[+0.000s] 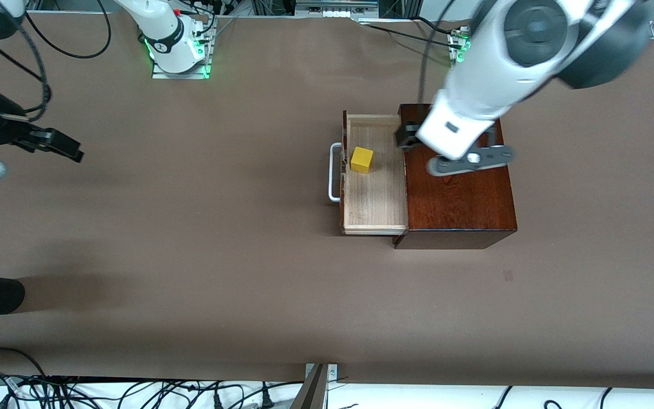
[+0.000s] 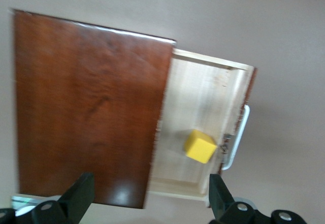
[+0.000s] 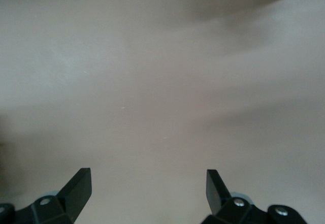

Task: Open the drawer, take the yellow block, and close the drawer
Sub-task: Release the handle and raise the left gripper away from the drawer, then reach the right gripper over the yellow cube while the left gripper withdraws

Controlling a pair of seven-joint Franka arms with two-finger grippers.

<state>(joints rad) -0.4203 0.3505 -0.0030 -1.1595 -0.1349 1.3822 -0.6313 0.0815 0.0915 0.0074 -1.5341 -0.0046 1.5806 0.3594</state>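
Right gripper (image 3: 147,191) spread over table (image 3: 152,82)

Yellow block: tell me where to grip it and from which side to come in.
Come straight down from above: the yellow block lies in the open drawer, whose walls bar any approach from the side. Close on two opposite upright faces. It sits turned slightly, so match that angle. The open left pincer hangs closest, over the box.

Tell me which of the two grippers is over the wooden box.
The left gripper, open, hangs over the dark wooden box beside the open drawer with the yellow block. The right gripper, open, waits over bare table at its own end.
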